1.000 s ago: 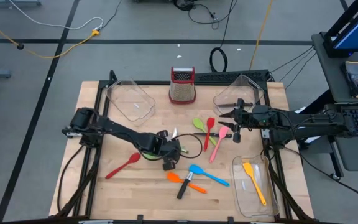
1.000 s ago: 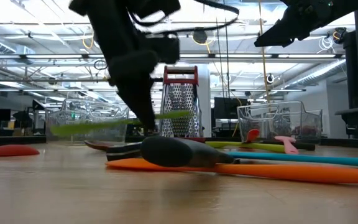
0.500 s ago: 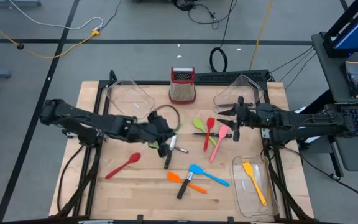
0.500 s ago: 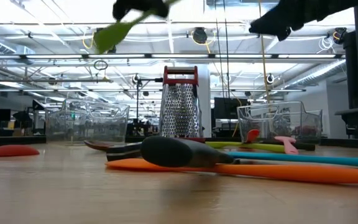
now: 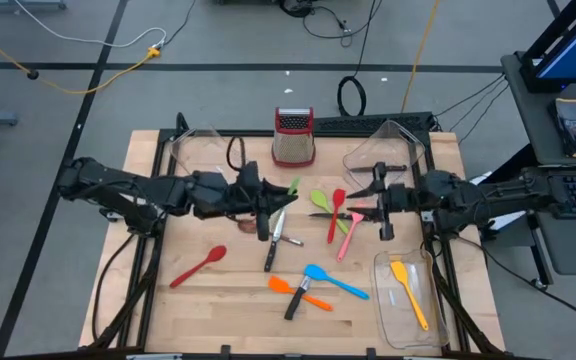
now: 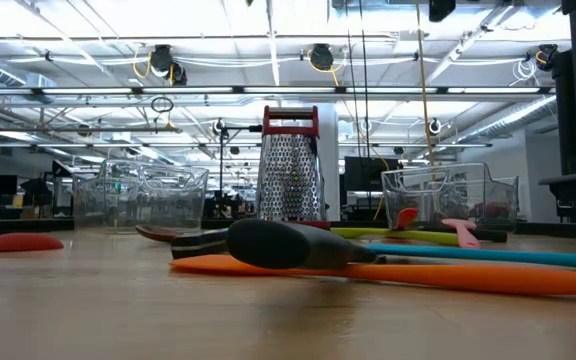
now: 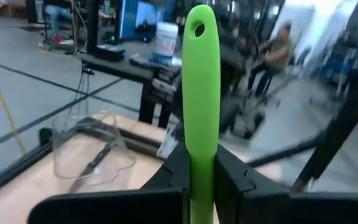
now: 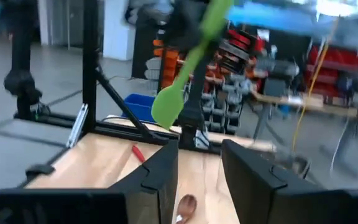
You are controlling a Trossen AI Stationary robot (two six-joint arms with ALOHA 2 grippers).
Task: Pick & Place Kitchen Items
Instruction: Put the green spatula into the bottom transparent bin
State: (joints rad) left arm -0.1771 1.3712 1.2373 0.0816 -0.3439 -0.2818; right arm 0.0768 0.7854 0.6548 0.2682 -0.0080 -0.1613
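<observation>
My left gripper [image 5: 271,200] hangs level over the table's middle, shut on a green spatula [image 7: 201,81]. The spatula's blade [image 8: 168,106] shows in the right wrist view. My right gripper [image 5: 377,207] stands open to the right of it, above the pink spatula [image 5: 351,228], with nothing between its fingers. On the wood lie a red spoon [image 5: 198,265], a knife [image 5: 273,243], an orange spatula [image 5: 296,289], a blue spatula [image 5: 335,281], a green spoon [image 5: 320,200] and a red spatula [image 5: 336,212]. A yellow spatula [image 5: 409,291] lies in a bin. My left gripper pinches the green spatula's handle [image 7: 201,152] between its two fingers. The fingers are level and point toward the table's right, lying across the handle. The handle's holed end [image 7: 197,28] sticks up above the fingertips. The spatula is lifted clear and tilted, with its blade lower.
A steel grater with a red top [image 5: 293,137] stands at the far middle. Clear bins sit at the far left [image 5: 208,158], the far right [image 5: 383,150] and the near right [image 5: 408,300]. A black-handled knife [image 5: 296,300] lies beside the orange spatula.
My left gripper has risen from the table with the green spatula and tipped from pointing down to level, drifting toward the far edge. The spatula is now lifted clear of the wood. My right gripper has tipped up to about level.
</observation>
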